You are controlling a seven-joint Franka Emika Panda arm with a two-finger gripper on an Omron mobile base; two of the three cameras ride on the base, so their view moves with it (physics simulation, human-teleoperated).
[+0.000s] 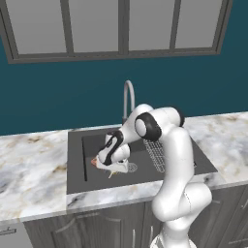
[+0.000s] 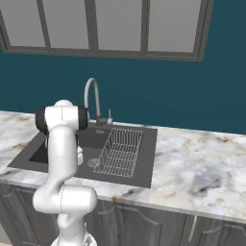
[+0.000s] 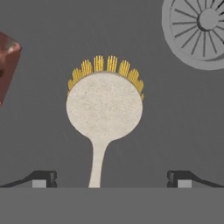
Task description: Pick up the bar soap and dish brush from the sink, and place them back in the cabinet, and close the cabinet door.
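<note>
Marble worktop [image 1: 34, 164], dark sink [image 1: 77, 160]: end effector [image 3: 111, 179] spread wide, gripping nothing, above dish brush [image 3: 104, 107]; bar soap [image 3: 8, 65] nearby.

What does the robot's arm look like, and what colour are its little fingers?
The arm is smooth, glossy white with fat rounded segments and dark bands at its joints. The hand has two small dark fingertips with pale grey pads. No cables can be seen.

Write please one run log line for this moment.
hand: open, over dish brush | bar soap: beside brush | both in sink | nothing held
</note>
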